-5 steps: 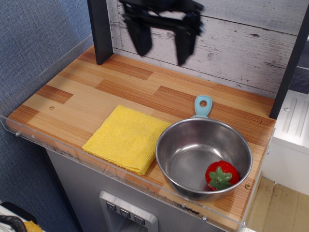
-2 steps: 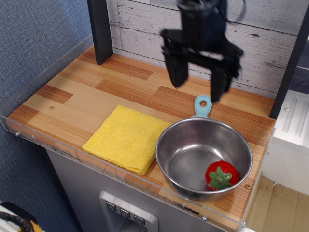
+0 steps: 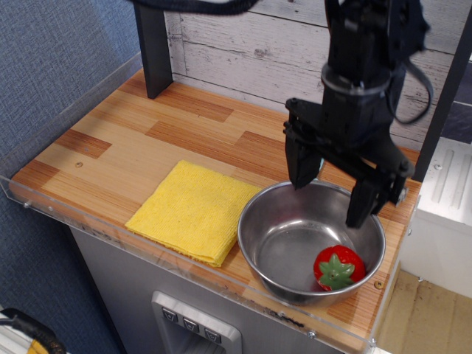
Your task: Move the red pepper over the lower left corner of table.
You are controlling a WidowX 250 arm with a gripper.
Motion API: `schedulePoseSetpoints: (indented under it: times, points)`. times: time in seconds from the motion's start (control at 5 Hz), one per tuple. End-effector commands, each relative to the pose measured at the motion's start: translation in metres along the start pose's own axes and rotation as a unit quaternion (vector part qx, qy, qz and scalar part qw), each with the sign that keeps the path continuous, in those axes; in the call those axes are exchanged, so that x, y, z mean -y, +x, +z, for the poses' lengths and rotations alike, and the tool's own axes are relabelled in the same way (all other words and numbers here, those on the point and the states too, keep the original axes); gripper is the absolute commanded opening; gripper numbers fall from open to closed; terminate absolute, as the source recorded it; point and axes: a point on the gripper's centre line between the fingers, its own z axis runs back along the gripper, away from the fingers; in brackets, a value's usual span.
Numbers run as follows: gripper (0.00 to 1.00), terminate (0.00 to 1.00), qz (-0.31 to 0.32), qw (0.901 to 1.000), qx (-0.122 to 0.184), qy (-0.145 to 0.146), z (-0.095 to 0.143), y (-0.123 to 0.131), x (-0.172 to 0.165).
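The red pepper [image 3: 338, 267] lay inside the steel bowl [image 3: 274, 230], low on the bowl's near right side, its green star-shaped cap turned up toward the camera and its glossy red body resting against the curved inner wall. The bowl stood at the near right end of the table [image 3: 125, 140], close to the clear acrylic rim that ran along the near edge. Above the bowl's far half hung the gripper [image 3: 330, 200], black and blocky, with its jaws spread wide apart and nothing between them; one fingertip reached down just over the bowl's far left rim and the other hung over the right part of the bowl, above and a little to the right of the pepper. The pepper was clear of both fingers, sitting nearer the camera than either. The gripper's body hid parts of the bowl's far rim and whatever lay directly behind it. Just left of the bowl, a folded yellow cloth [image 3: 193, 210] lay flat on the wood planks, its right corner close beside the bowl's left side. The left half of the table, out to its near left corner, showed bare laminate in light and reddish-brown strips. A dark upright post [image 3: 153, 46] stood at the far left of the table against the whitewashed plank wall [image 3: 243, 40].
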Motion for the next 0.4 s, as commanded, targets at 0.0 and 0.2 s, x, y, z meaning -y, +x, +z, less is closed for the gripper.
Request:
schedulePoseSetpoints:
  times: [0.0,0.2]
  points:
    - [1.00,0.00,-0.001,0.9998,0.017,0.005,-0.004,-0.017,0.001]
    - [1.00,0.00,0.023,0.9996,0.015,0.002,-0.014,-0.024,-0.013]
